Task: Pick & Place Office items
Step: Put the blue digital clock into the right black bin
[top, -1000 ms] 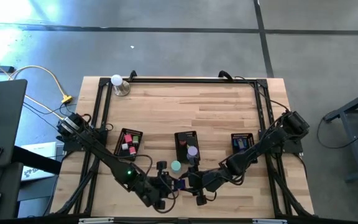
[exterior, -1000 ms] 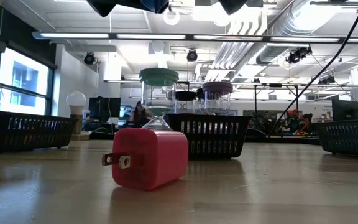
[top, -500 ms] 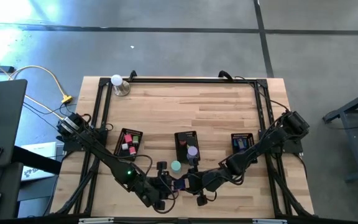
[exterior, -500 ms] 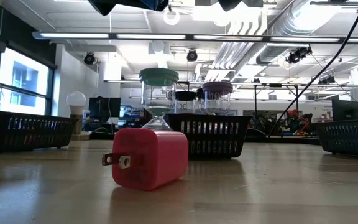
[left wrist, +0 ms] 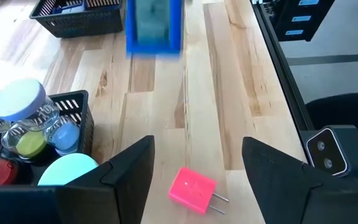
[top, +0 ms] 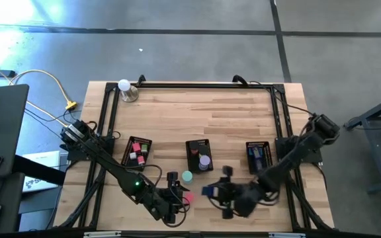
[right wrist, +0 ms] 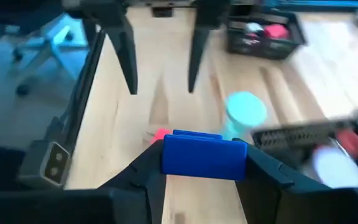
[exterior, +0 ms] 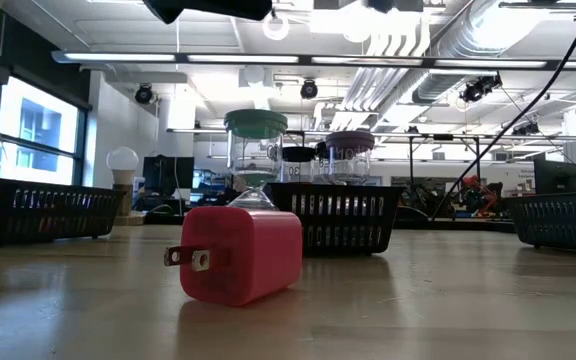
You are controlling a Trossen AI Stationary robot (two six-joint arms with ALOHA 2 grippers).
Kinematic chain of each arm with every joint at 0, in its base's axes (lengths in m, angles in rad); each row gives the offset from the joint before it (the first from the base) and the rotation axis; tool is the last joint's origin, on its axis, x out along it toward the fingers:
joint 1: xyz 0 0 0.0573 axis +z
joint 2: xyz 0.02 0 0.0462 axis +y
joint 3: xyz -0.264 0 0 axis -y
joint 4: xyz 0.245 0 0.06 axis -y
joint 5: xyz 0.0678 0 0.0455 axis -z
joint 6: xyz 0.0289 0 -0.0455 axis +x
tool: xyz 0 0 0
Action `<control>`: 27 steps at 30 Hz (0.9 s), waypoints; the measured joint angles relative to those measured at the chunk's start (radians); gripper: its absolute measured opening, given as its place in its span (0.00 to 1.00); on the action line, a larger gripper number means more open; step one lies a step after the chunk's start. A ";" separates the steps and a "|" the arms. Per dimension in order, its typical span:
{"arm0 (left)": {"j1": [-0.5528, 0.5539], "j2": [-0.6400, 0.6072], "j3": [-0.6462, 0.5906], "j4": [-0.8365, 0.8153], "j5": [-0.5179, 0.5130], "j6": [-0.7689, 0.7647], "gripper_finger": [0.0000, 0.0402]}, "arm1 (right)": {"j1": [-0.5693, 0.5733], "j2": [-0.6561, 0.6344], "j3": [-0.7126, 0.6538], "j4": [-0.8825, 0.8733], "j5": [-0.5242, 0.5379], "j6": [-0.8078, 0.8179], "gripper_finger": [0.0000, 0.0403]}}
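From above, I see my right gripper (top: pixel 211 191) pinching the dark blue rectangular block (top: pixel 209 191) beside the teal-capped hourglass (top: pixel 187 176). Its wrist view shows a narrow hold; a swing could drop it. Left gripper (left wrist: pixel 197 163) is spread above the pink plastic plug block (left wrist: pixel 192 189), and could knock it.

A robotics lab or workshop in an open industrial hall. The low view shows exposed ducts (exterior: pixel 438 45), pipes and strip lights overhead, with benches and equipment far behind. From above, a wooden table (top: pixel 197 112) stands on polished concrete floor (top: pixel 177 39), cables (top: pixel 42 82) trailing beside it.
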 joint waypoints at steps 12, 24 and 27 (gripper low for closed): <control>0.005 0.000 0.000 -0.002 0.004 0.082 0.59 | 0.202 -0.041 0.000 -0.483 0.363 0.731 0.35; 0.023 0.000 0.000 -0.002 0.007 0.165 0.59 | 0.262 -0.034 0.000 -1.029 0.165 1.472 0.35; 0.031 0.000 0.000 -0.002 0.012 0.179 0.59 | 0.281 -0.032 0.000 -1.135 0.096 1.601 0.35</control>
